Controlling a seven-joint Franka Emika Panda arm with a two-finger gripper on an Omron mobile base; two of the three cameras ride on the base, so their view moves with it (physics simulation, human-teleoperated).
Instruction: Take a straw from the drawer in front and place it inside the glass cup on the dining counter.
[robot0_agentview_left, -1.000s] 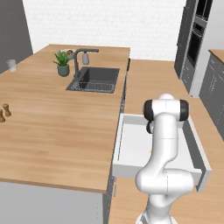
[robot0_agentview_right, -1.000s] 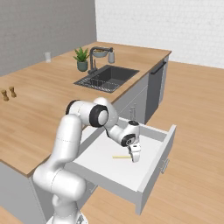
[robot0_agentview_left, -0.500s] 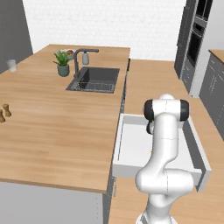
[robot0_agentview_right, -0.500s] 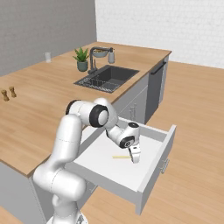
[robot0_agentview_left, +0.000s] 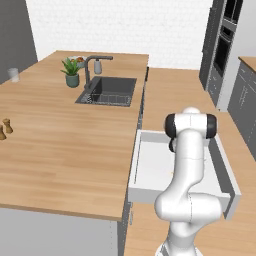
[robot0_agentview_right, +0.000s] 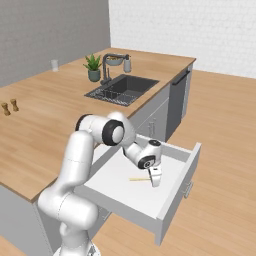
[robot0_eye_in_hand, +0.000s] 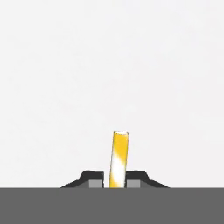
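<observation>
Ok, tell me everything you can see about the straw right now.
The straw is a thin, straight, yellow-and-white striped stick, smooth and plastic-looking, lying flat on the white floor of the open drawer. In the hand view it runs up between the end effector tips, one cut end showing. Whether the tips already pinch it, I can't tell.

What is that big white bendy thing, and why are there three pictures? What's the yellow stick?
The white thing is a robot arm. Two cameras sit behind it, one on each side, so two pictures show the same kitchen. The third comes from a camera on its hand. The arm reaches into an open drawer. Its gripper is down at a yellow straw lying on the drawer floor. In the hand picture the straw sits between the two dark fingertips, close on both sides; whether they squeeze it, I cannot tell. Far off on the wooden counter stands a small glass cup.
</observation>
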